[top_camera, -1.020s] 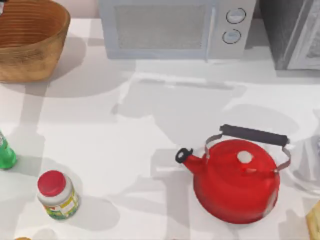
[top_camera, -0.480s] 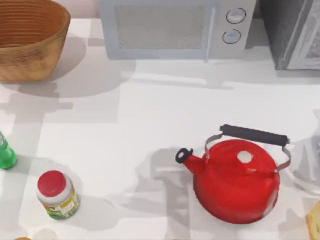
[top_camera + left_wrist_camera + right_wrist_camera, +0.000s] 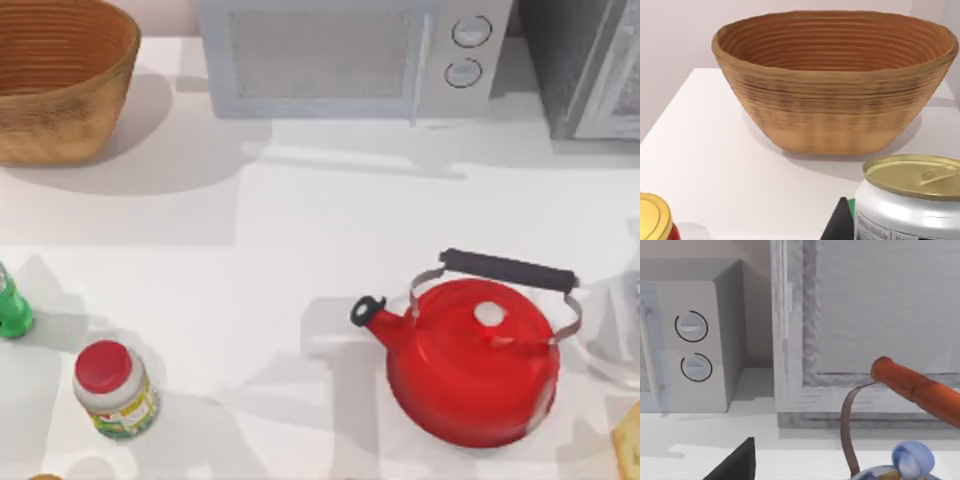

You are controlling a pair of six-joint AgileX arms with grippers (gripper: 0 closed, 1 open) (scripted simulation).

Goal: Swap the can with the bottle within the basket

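Can beside left pincer

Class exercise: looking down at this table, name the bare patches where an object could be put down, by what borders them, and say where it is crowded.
Largest bare patch: mid-table, bordered by the microwave, the basket, the red kettle and the red-lidded jar. Another runs between the microwave and the kettle. The basket's inside looks bare. Crowded: the near left corner, with the bottle, the jar and the can.

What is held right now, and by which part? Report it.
It cannot be told. The can sits right beside the left gripper, but no grip on it shows. The bottle stands free on the table.
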